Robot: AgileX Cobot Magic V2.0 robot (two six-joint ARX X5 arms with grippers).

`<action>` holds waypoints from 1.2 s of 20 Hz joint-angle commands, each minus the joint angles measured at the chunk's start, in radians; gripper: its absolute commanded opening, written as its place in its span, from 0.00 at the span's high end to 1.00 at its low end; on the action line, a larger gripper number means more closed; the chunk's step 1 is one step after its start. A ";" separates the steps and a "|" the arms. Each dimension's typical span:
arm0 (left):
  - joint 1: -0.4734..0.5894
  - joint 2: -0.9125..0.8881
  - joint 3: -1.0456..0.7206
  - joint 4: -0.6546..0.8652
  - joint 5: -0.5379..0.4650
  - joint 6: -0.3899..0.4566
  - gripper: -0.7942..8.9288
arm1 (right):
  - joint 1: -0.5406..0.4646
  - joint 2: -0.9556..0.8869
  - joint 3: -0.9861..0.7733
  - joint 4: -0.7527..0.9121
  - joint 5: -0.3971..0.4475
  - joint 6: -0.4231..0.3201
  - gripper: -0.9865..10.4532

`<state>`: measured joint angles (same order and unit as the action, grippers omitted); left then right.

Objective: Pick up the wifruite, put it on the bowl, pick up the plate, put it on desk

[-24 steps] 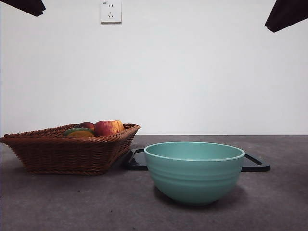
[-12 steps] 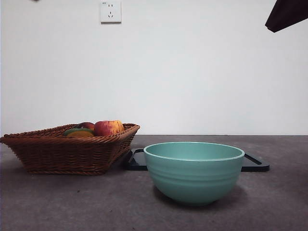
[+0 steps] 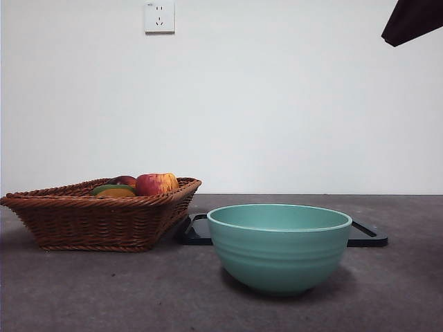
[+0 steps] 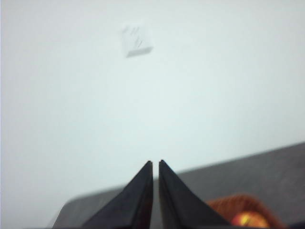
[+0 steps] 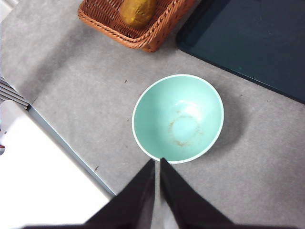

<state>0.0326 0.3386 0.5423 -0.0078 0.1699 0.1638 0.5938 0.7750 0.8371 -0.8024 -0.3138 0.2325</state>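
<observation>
The teal bowl (image 3: 279, 246) stands empty on the desk (image 3: 104, 290), in front of the black tray. Seen from above, the bowl (image 5: 177, 118) lies just beyond my right gripper (image 5: 157, 160), which hangs high over the desk with its jaws shut and empty. The brownish-orange wifruite (image 5: 137, 11) lies in the wicker basket (image 5: 143, 36); from the front the wifruite (image 3: 116, 194) peeks over the rim. My left gripper (image 4: 156, 162) is shut and empty, raised and aimed at the wall. The plate is out of view.
The wicker basket (image 3: 97, 218) at the left also holds a red-and-yellow apple (image 3: 156, 183) and a green fruit (image 3: 111, 187). A black tray (image 3: 367, 235) lies behind the bowl. The right arm's dark tip (image 3: 412, 21) shows at the top right corner.
The black arm tip at the top left corner of the front view has moved out of the picture. The bowl, basket and fruit have not moved.
</observation>
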 commanded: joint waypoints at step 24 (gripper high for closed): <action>0.029 -0.336 -0.531 -0.179 -0.047 -0.021 0.90 | 0.007 0.006 0.015 0.010 0.000 -0.005 0.91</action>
<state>0.0586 0.0059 0.0322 -0.1757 0.1249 0.1543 0.5938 0.7746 0.8371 -0.8021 -0.3138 0.2325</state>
